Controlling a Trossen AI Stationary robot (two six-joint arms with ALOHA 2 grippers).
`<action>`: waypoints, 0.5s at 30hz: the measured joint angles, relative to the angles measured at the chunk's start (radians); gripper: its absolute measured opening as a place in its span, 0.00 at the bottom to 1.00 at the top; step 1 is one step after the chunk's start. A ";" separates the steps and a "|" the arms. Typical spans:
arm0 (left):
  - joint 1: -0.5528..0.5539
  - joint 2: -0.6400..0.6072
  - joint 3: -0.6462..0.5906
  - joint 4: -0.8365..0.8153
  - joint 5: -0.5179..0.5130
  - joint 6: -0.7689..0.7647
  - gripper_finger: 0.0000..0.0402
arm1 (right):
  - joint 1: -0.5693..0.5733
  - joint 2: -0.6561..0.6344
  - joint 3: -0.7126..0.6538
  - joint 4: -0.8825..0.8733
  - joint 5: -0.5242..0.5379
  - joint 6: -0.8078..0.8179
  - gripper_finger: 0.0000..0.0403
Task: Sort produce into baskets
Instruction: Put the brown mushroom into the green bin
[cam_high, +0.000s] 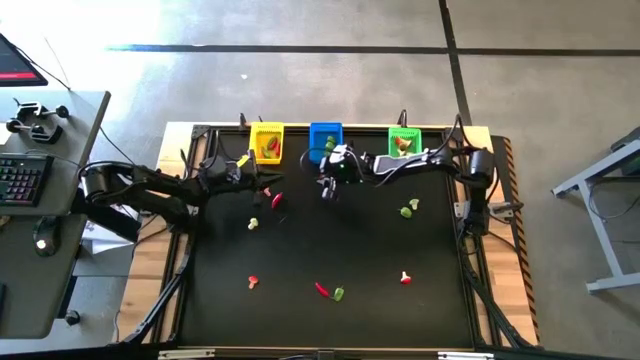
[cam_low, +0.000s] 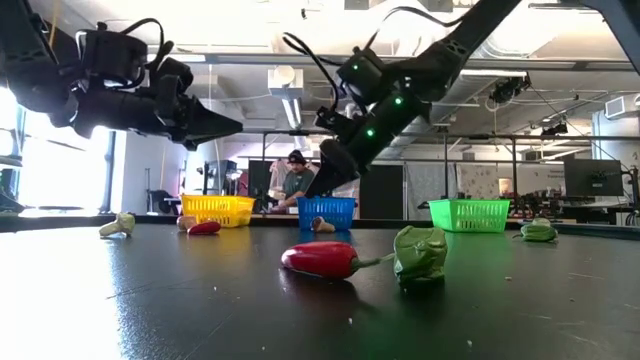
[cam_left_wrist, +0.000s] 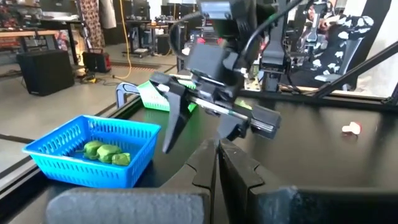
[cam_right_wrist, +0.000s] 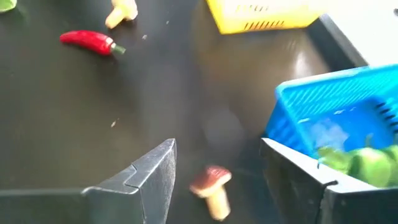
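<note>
Brown-capped toy mushroom (cam_right_wrist: 211, 190) lies on the mat, bottom centre of right wrist view, beside blue basket (cam_right_wrist: 323, 118). Right gripper (cam_right_wrist: 233, 180) spread wide, empty, straddling it. Probably light, hard, slick; pinch the stem

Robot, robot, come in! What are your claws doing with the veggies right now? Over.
Right gripper open, above mushroom beside blue basket. Left gripper shut, empty, near the yellow basket. Nothing blocking.

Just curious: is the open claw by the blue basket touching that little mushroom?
Apart. The right wrist view shows the mushroom lying on the table between the open right gripper fingers, dark mat visible either side.
</note>
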 joint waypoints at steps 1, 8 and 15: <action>0.000 0.000 -0.002 0.004 0.000 0.000 0.02 | -0.001 0.000 0.008 -0.003 0.006 -0.008 0.55; 0.030 0.000 -0.072 0.152 0.060 -0.040 0.02 | -0.024 -0.002 0.011 -0.040 -0.032 -0.009 0.54; 0.035 0.000 -0.114 0.208 0.061 -0.052 0.02 | -0.027 -0.002 0.011 -0.061 -0.066 0.020 0.54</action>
